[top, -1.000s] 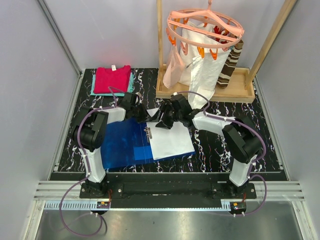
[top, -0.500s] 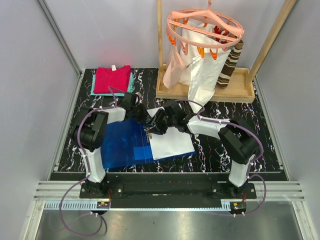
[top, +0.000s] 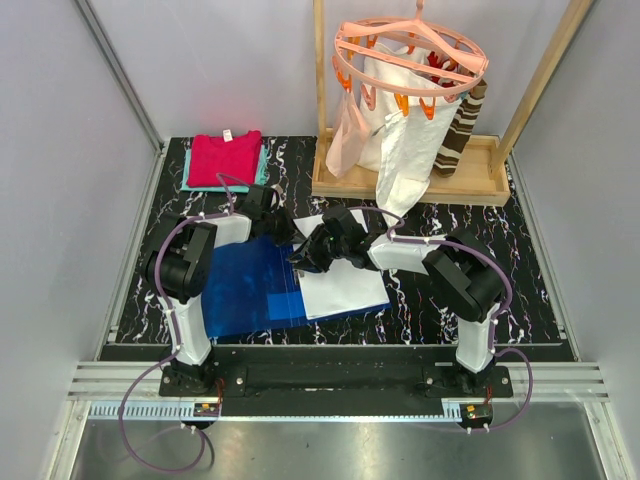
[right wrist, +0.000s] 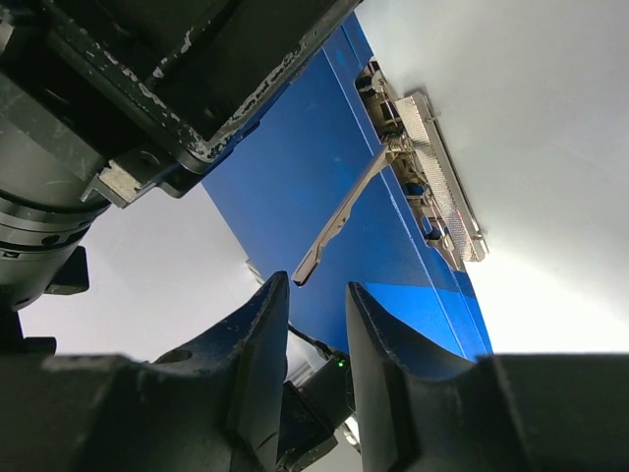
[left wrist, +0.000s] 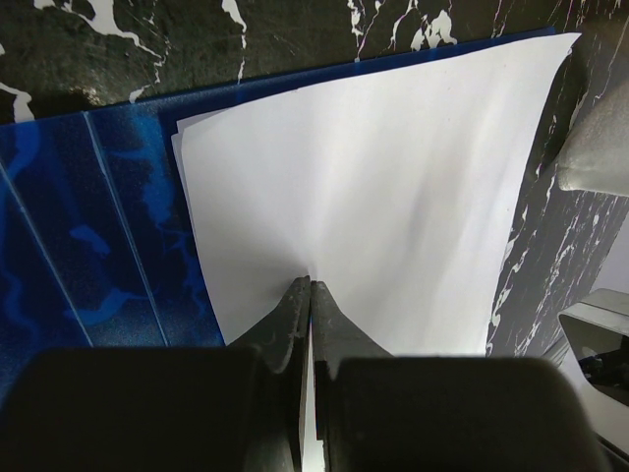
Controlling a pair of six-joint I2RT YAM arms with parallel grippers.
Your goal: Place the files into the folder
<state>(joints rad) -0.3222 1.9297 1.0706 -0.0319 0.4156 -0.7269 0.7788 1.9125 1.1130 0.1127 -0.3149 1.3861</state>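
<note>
The blue folder [top: 245, 290] lies open on the black marble table. The files [top: 345, 285], white sheets, rest on its right half. My left gripper [top: 283, 232] is at the sheets' far left corner, and in the left wrist view it [left wrist: 311, 285] is shut on the edge of the files [left wrist: 373, 187] above the folder [left wrist: 88, 226]. My right gripper [top: 300, 258] hovers over the folder's spine. In the right wrist view it [right wrist: 314, 290] is open with a narrow gap, just short of the tip of the raised metal clip lever [right wrist: 344, 211]; nothing is between the fingers.
Folded red and teal cloths [top: 225, 160] lie at the back left. A wooden stand [top: 400, 182] with an orange peg hanger [top: 410, 50] and hanging white garments [top: 405, 140] fills the back right. The left arm's wrist [right wrist: 147, 88] is close beside my right gripper.
My right gripper has moved left across the sheets to the clip at the folder's spine, its jaws narrowing. The left gripper has stayed shut on the files.
</note>
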